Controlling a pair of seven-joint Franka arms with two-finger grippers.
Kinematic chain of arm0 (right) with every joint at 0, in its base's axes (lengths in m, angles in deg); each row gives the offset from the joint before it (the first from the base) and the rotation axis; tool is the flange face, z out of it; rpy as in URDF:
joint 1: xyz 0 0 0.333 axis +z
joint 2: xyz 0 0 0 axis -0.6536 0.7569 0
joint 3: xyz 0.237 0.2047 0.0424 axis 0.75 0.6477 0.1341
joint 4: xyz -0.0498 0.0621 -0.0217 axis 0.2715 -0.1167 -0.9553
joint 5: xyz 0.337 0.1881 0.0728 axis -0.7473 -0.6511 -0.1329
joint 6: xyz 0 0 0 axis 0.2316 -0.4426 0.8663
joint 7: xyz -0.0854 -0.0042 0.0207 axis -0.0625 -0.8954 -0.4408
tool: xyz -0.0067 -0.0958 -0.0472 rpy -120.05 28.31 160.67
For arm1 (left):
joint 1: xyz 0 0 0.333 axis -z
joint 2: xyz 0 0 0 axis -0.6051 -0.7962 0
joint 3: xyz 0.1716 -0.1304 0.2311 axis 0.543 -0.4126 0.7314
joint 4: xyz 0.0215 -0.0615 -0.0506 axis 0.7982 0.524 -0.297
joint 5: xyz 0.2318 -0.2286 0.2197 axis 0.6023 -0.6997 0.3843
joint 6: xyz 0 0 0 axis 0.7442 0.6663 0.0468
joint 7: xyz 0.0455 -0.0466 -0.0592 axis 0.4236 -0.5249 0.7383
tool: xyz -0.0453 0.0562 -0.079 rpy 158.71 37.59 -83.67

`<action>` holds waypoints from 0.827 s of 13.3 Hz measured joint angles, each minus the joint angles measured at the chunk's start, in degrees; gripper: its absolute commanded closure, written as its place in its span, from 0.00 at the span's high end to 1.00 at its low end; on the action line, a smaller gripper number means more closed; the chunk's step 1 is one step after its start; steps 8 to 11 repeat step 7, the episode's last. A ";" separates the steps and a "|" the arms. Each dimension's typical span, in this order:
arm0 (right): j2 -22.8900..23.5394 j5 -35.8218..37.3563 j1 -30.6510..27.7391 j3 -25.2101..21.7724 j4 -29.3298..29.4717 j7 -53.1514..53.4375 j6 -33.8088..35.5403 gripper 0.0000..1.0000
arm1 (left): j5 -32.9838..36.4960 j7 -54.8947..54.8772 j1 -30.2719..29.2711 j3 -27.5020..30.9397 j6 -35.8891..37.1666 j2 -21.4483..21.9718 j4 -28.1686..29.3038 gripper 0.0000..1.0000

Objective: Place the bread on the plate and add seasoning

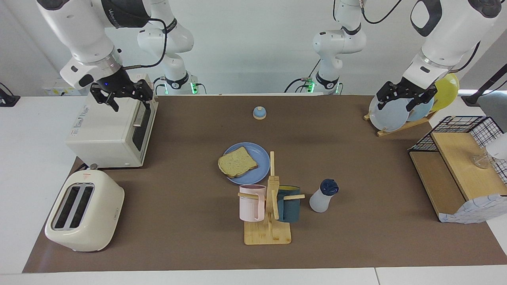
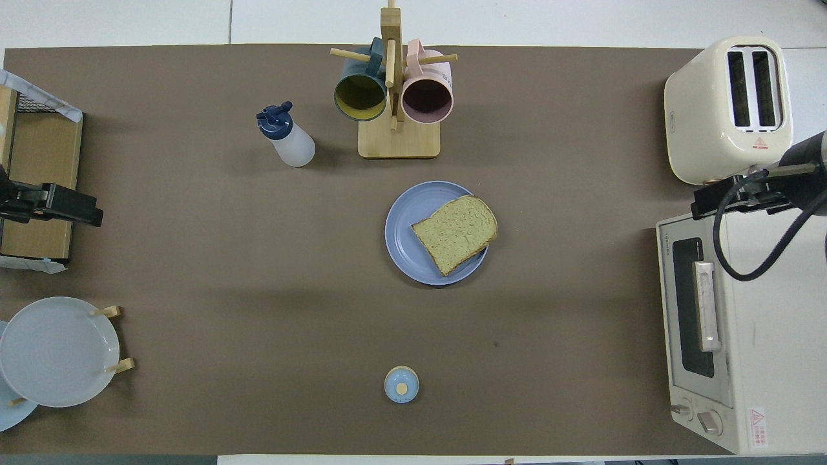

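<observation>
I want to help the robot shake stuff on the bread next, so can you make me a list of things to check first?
1. Bread lies on the blue plate: ok, though one corner hangs over the rim.
2. Seasoning bottle stands upright beside the mug rack, cap on: ok.
3. Left end effector is open and holds nothing: ok. It hangs over the wooden rack box, not yet near the bottle.
4. Right end effector is open and empty, waiting over the toaster oven: ok.
5. Room to grab the bottle without bumping the dark mug: cannot tell.
</observation>
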 measured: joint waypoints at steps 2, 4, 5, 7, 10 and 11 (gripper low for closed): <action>0.00 0.00 0.00 0.00 0.00 0.01 0.00 1.00 | 0.01 0.03 0.01 0.43 -0.07 0.08 -0.01 1.00; 0.00 0.00 0.00 0.00 0.00 0.01 0.00 1.00 | 0.01 0.46 0.08 0.49 -0.08 0.09 -0.06 1.00; 0.00 0.00 0.00 0.00 0.00 0.01 0.00 1.00 | 0.01 1.11 0.09 0.59 -0.08 0.09 -0.06 1.00; 0.00 0.00 0.00 0.00 0.00 0.01 0.00 1.00 | 0.01 2.47 0.10 0.69 -0.08 0.10 -0.06 1.00; 0.00 0.00 0.00 0.00 0.00 0.01 0.00 1.00 | 0.01 2.47 0.10 0.69 -0.08 0.10 -0.06 1.00; 0.00 0.00 0.00 0.00 0.00 0.01 0.00 1.00 | 0.01 2.47 0.10 0.69 -0.08 0.10 -0.06 1.00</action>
